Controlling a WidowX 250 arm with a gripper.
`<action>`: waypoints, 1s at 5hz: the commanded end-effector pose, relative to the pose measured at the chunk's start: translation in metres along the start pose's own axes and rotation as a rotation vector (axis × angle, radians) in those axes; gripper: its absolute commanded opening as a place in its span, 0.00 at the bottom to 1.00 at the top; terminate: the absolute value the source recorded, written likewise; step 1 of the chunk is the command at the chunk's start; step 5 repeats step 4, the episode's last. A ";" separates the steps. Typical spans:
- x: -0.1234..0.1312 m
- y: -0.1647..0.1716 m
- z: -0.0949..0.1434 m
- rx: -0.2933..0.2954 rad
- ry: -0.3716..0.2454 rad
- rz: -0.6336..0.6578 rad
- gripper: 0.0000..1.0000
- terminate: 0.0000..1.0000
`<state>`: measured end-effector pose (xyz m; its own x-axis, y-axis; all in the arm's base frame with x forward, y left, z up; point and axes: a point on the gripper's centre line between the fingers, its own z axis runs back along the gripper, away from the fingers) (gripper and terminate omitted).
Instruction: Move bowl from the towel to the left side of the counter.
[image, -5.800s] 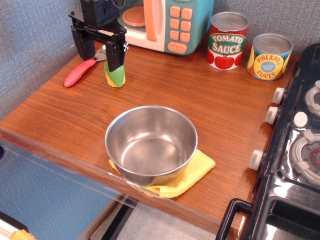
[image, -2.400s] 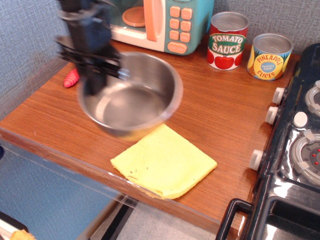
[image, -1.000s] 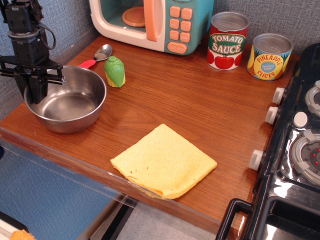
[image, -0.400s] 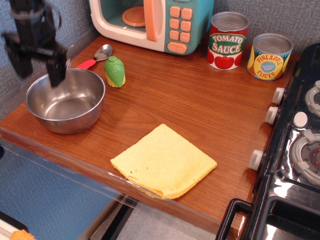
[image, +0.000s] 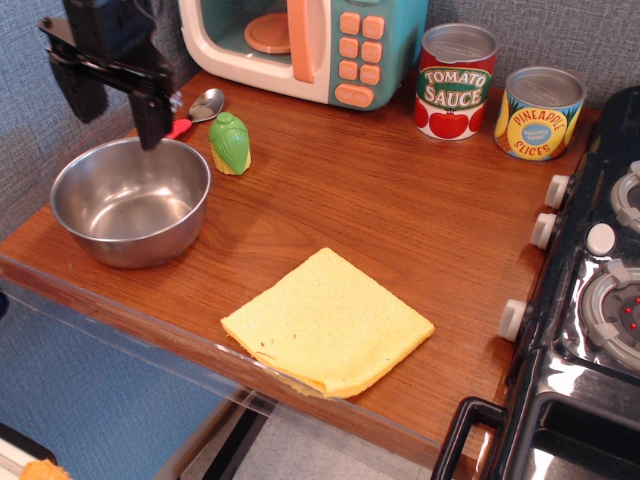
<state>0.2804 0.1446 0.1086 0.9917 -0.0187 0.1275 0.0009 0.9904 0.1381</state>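
The shiny steel bowl (image: 130, 203) stands upright on the left side of the reddish-brown counter (image: 380, 210), near its front edge. The yellow towel (image: 328, 322) lies flat and bare at the counter's front middle. My black gripper (image: 118, 110) hangs open and empty just above the bowl's far rim, its two fingers spread apart, clear of the bowl.
A green toy vegetable (image: 230, 143) stands right of the bowl. A spoon with a red handle (image: 195, 110) lies behind it. A toy microwave (image: 300, 45), a tomato sauce can (image: 455, 82) and a pineapple can (image: 540, 112) line the back. A black stove (image: 590, 300) fills the right.
My gripper carried the bowl off the towel to the counter's left side, set it down, opened and rose up and to the right. The towel is now bare.
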 end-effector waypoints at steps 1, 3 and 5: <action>-0.011 -0.005 0.012 0.001 -0.006 0.010 1.00 0.00; -0.013 -0.010 0.009 -0.018 0.022 0.023 1.00 0.00; -0.013 -0.010 0.009 -0.018 0.022 0.023 1.00 1.00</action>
